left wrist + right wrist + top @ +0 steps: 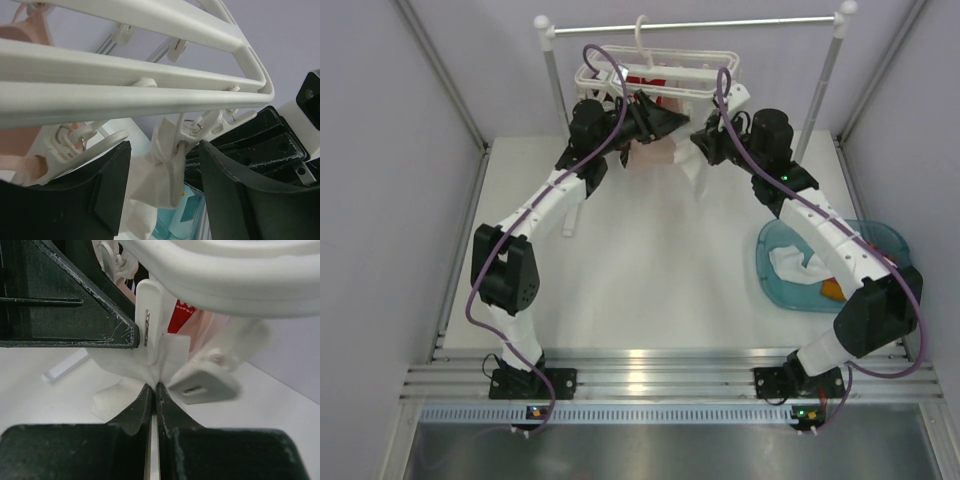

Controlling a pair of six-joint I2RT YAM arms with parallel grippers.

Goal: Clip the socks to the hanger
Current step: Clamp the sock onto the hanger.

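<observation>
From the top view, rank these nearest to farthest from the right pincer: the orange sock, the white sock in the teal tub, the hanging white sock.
1. The hanging white sock, pinched in the right pincer, under the hanger.
2. The white sock in the teal tub, right side.
3. The orange sock, farther right.

The hanger (150, 85) was smooth white plastic with a soft sheen. Its clips (148, 315) were the same plastic, each with a thin, bright metal spring (147, 331). The white sock (155, 185) was matt, finely knitted cloth, and the red sock (181, 315) looked like cloth too. The fingers (125, 415) of the right gripper (154, 387) were matt black plastic. Those of the left gripper (165, 147) showed pale scuffs and scratches along their edges. The rail (690, 25) over the far edge of the matt white table (660, 290) was shiny metal. The basin (885, 240) by the right edge was translucent blue plastic.
</observation>
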